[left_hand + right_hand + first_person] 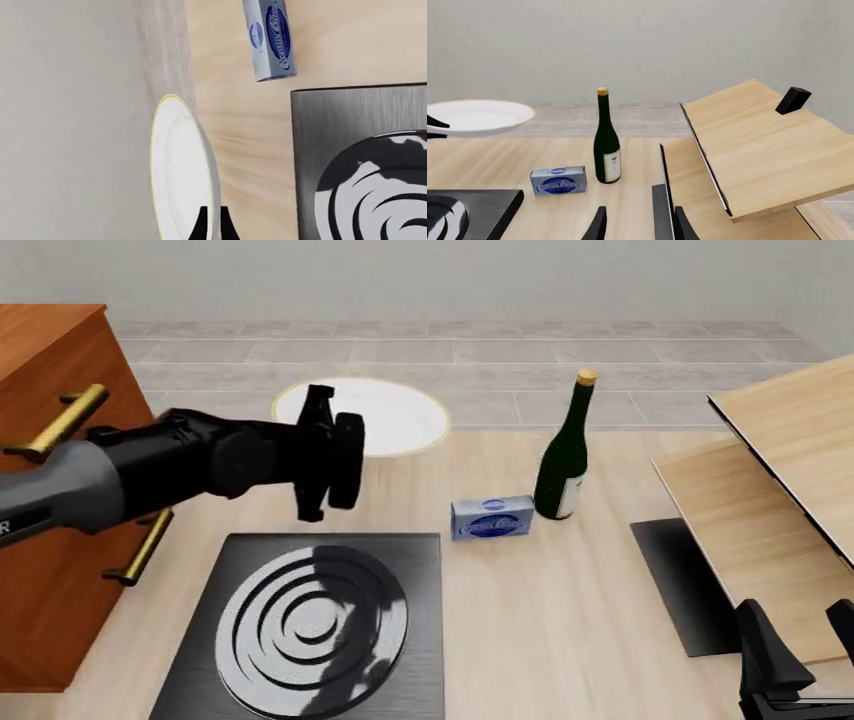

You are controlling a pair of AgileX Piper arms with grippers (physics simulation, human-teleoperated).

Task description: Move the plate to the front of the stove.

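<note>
Across a pale wooden table (587,580), a simulated pair of robot arms works beside a brown cabinet (47,440) with brass handles on the left and a tilted wooden shelf unit (787,480) on the right, under which a flat black mat (674,585) lies. Nearest the camera on the left sits the stove (314,625), a dark grey slab with a burner of concentric silver rings. Above and beyond it the left arm reaches in from the left, its gripper (327,455) lifted clear of the tabletop and closed on the near edge of the plate (380,415), a white disc with a thin gold rim; the left wrist view shows the plate (180,170) edge-on with the dark fingertips (200,227) pinching its rim. The right wrist view shows the plate (477,117) held level in the air, off the table, on the far side of the stove. Right of centre stands a green wine bottle (565,455), upright, with a small blue cream-cheese box (493,517) just beside it on its left. At lower right the right gripper (801,665) hovers above the table, nearer the camera than the mat, its fingers parted and holding nothing.
</note>
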